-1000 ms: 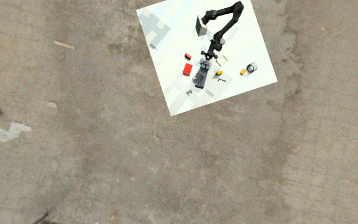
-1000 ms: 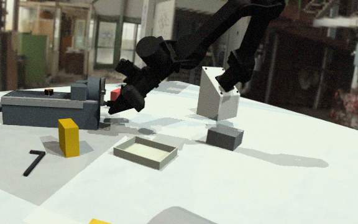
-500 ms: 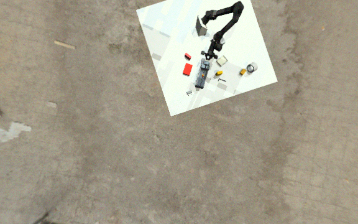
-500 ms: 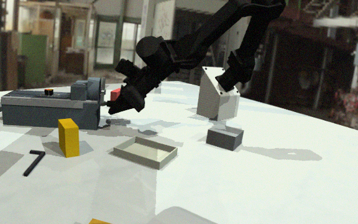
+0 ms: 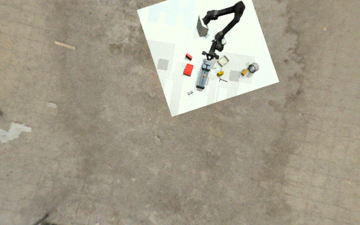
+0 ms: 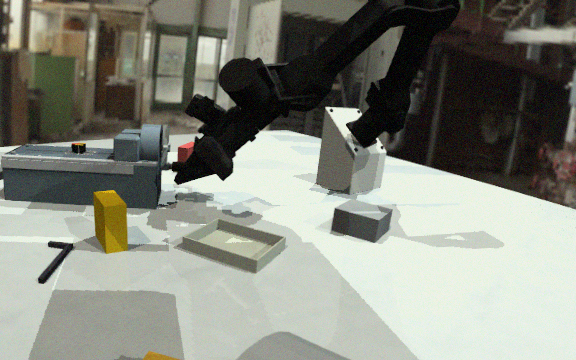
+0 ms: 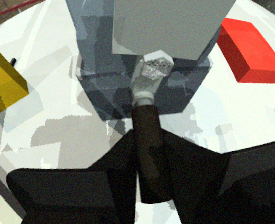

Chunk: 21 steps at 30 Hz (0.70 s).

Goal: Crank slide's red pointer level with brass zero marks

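The machine [image 6: 80,172] is a long grey-blue box on the white table, also seen from above [image 5: 203,75]. Its crank wheel [image 6: 152,142] sits at the end nearest the arm. A small block with a red-orange top, the slide's pointer [image 6: 78,147], sits on the top rail toward the far end. I cannot make out the brass zero marks. My gripper [image 6: 180,174] is at the crank end and is shut on the dark crank handle [image 7: 149,156], which runs from the grey hub [image 7: 150,76] back between my fingers.
A yellow block [image 6: 110,221] and a black hex key [image 6: 55,261] lie in front of the machine. A shallow tray [image 6: 234,244], a grey block [image 6: 361,220] and a white wedge stand [image 6: 349,150] are to the right. Red blocks [image 5: 188,69] lie beyond the machine.
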Each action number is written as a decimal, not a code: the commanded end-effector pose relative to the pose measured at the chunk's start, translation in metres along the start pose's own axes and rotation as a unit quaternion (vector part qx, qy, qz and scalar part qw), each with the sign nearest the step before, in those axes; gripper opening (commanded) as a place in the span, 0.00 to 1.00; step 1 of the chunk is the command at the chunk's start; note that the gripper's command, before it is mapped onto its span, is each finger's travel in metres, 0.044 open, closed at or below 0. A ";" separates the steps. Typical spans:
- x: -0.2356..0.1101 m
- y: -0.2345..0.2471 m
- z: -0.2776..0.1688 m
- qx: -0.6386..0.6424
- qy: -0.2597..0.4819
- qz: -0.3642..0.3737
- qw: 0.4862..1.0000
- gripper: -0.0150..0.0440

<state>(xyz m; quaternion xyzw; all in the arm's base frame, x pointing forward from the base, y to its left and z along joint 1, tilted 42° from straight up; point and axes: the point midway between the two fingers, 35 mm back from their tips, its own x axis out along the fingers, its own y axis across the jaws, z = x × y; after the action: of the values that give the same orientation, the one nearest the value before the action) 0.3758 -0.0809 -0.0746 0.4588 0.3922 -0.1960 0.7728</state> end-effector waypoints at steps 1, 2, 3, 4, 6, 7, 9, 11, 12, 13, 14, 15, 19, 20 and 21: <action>-0.001 0.009 0.001 -0.003 0.000 0.011 1.000 0.25; -0.001 0.009 0.001 -0.003 0.000 0.011 1.000 0.25; -0.001 0.009 0.001 -0.003 0.000 0.011 1.000 0.25; -0.002 0.009 0.001 -0.003 0.000 0.011 1.000 0.25; -0.002 0.010 0.001 -0.003 0.000 0.011 1.000 0.25; -0.002 0.010 0.001 -0.003 0.000 0.011 1.000 0.25; -0.002 0.010 0.001 -0.003 0.000 0.011 1.000 0.25; -0.002 0.010 0.001 -0.003 0.000 0.011 1.000 0.25; -0.002 0.010 0.001 -0.003 0.000 0.011 1.000 0.25; -0.002 0.010 0.001 -0.003 0.000 0.011 1.000 0.25; -0.002 0.010 0.001 -0.003 0.000 0.011 1.000 0.25; -0.002 0.010 0.001 -0.003 0.000 0.011 1.000 0.25; -0.002 0.011 0.002 -0.003 0.000 0.011 1.000 0.25; -0.002 0.011 0.002 -0.003 0.000 0.011 1.000 0.25; -0.002 0.011 0.002 -0.003 0.000 0.011 1.000 0.25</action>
<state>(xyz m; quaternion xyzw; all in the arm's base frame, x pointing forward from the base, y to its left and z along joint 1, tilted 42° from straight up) 0.3769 -0.0802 -0.0732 0.4587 0.3927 -0.1955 0.7728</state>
